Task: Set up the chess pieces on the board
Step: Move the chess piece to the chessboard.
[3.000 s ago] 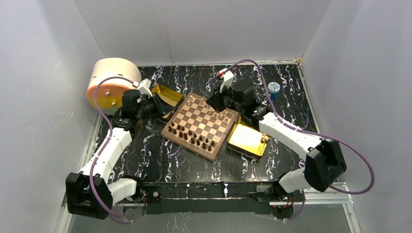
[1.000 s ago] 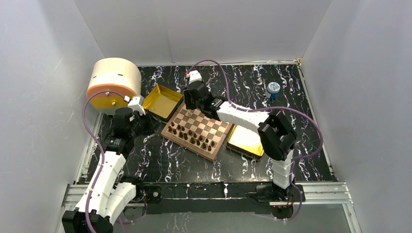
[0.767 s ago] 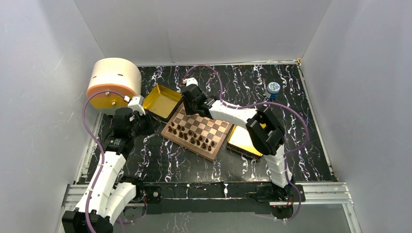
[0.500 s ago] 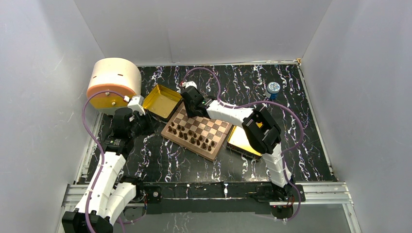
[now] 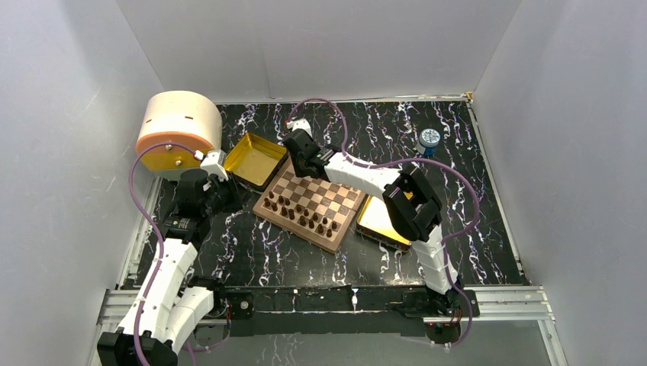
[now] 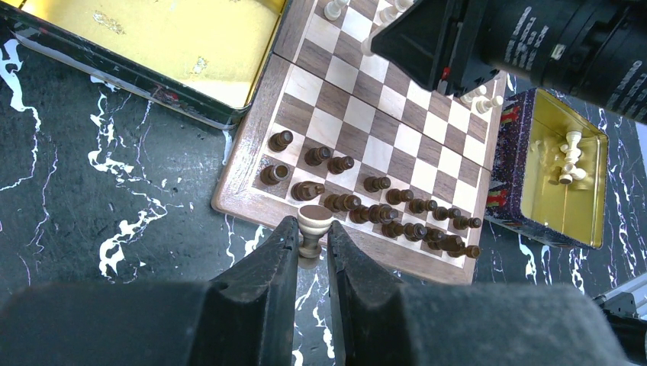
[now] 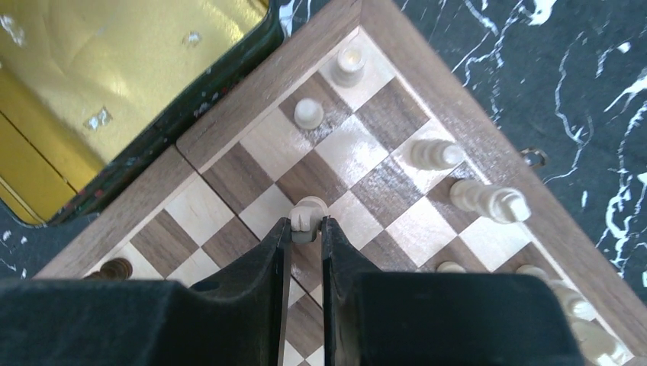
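The left gripper (image 6: 311,230) is pinching one tan pawn (image 6: 313,219) just off the board's (image 6: 238,175) 9 o'clock edge. The right gripper (image 7: 307,229) is clamping a tan knight (image 7: 309,209) over the 12 o'clock corner, where four pale pieces (image 7: 435,154) are showing whole. Two gold trays are flanking the board: the left tray (image 5: 255,158) at 10 o'clock, the right tray (image 5: 379,219) at 4 o'clock.

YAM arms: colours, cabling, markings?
Left arm and right arm: white link shells, black joint housings, a loose purple cable off each. Fingers black, moulded. White lettering on the right arm's black wrist barrel.
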`<state>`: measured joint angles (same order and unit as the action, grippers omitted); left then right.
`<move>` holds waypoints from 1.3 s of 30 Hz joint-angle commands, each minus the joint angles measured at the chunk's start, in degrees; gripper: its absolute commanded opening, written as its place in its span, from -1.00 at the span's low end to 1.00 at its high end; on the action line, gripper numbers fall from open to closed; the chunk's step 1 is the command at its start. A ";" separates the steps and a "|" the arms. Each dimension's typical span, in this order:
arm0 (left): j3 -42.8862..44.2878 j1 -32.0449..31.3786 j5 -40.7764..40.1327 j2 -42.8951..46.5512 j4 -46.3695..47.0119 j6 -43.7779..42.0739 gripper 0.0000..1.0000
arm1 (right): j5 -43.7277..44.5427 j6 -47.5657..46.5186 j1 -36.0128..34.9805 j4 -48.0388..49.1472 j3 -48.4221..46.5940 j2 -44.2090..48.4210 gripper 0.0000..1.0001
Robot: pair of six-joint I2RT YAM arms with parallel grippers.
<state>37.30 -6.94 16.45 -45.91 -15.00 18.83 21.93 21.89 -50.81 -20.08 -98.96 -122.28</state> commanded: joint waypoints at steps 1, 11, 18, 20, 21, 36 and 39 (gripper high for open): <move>0.27 -0.18 -0.03 1.33 0.00 -0.72 -0.76 | 3.75 -0.16 1.39 0.56 -3.84 0.73 -0.67; 0.30 -0.18 0.16 1.38 0.05 -0.81 -0.76 | 5.32 -0.23 2.87 0.56 -8.04 -3.60 -0.67; 0.31 -0.18 0.24 1.27 0.01 -0.90 -0.76 | 5.25 -1.01 3.60 0.97 -9.83 -5.41 -0.66; 0.31 -0.18 0.19 1.21 0.01 -0.90 -0.76 | 5.19 -1.10 3.83 1.09 -9.88 -5.72 -0.66; 0.31 -0.18 0.21 1.24 0.01 -0.88 -0.76 | 5.14 -1.14 3.86 1.17 -9.96 -5.84 -0.66; 0.25 -0.18 0.30 0.88 0.04 -0.99 -0.76 | 4.28 -0.97 4.71 0.94 -10.81 -7.40 -0.61; 0.27 -0.18 0.26 0.91 0.05 -0.99 -0.76 | 3.89 -0.97 4.75 0.75 -11.21 -7.83 -0.60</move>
<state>37.30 -6.94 16.47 -45.89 -15.00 18.57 25.71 20.99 -46.44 -19.99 -107.18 -128.95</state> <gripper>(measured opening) 0.158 0.239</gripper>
